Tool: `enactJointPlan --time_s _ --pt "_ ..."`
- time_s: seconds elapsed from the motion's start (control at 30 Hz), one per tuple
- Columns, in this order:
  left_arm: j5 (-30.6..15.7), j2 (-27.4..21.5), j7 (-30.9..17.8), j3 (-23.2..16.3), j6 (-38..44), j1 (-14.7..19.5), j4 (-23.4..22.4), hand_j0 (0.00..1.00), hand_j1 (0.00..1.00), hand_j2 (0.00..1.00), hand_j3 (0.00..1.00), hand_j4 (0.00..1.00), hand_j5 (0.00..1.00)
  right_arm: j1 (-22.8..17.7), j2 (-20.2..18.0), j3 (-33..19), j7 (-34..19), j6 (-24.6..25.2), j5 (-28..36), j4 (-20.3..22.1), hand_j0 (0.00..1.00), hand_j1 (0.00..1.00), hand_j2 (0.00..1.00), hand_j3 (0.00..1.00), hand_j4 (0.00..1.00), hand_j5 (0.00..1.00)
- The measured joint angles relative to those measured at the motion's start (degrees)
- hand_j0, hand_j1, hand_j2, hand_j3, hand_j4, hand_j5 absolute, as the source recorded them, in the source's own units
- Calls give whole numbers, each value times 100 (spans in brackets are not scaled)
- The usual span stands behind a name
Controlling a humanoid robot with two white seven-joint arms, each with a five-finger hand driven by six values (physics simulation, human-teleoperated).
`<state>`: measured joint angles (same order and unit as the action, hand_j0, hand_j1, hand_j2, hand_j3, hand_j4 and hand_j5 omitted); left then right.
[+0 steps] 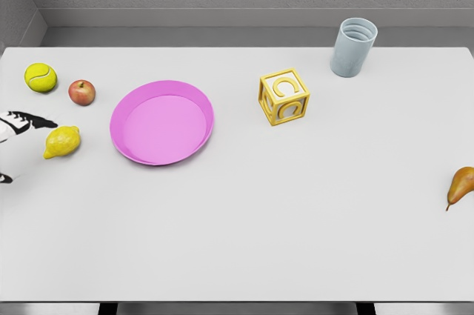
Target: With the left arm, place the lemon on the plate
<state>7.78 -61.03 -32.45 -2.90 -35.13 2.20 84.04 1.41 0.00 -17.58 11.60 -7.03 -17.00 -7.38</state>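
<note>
On table (244,241): one lemon (62,141), one plate (162,122); left robot hand (21,124) beside lemon, fingers spread, empty.

Yellow lemon (61,141) on table, left of pink plate (161,122)

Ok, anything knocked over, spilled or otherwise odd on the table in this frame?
Nothing stands out. The cup stands upright, the letter block sits flat, the pink plate is empty, and the lemon lies just left of it, near the left hand. The pear sits close to the table's right edge.
</note>
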Motion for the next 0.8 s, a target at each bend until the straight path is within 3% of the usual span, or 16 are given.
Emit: enactJointPlan --time_s 0.07,0.13,0.27,0.47,0.53,0.8 --pt "104 3 -47 -38 0 44 -39 100 100 100 100 100 100 0 0 2 0 0 0 0 100 100 100 100 100 100" --pt "368 35 -81 -99 5 404 -57 100 100 100 100 100 100 0 0 2 0 0 0 0 100 100 100 100 100 100" --pt "728 179 -105 -634 5 1028 -87 100 100 100 100 100 100 0 0 1 0 0 0 0 100 100 100 100 100 100" --pt "999 390 -117 -1101 2 1301 -133 100 100 100 100 100 100 0 0 1 0 0 0 0 100 100 100 100 100 100" --pt "1080 472 -120 -1255 4 1547 -257 100 100 100 100 100 100 0 0 1 0 0 0 0 100 100 100 100 100 100" --pt "1337 767 -123 -1719 1 1933 -677 100 100 100 100 100 100 0 0 1 0 0 0 0 100 100 100 100 100 100"
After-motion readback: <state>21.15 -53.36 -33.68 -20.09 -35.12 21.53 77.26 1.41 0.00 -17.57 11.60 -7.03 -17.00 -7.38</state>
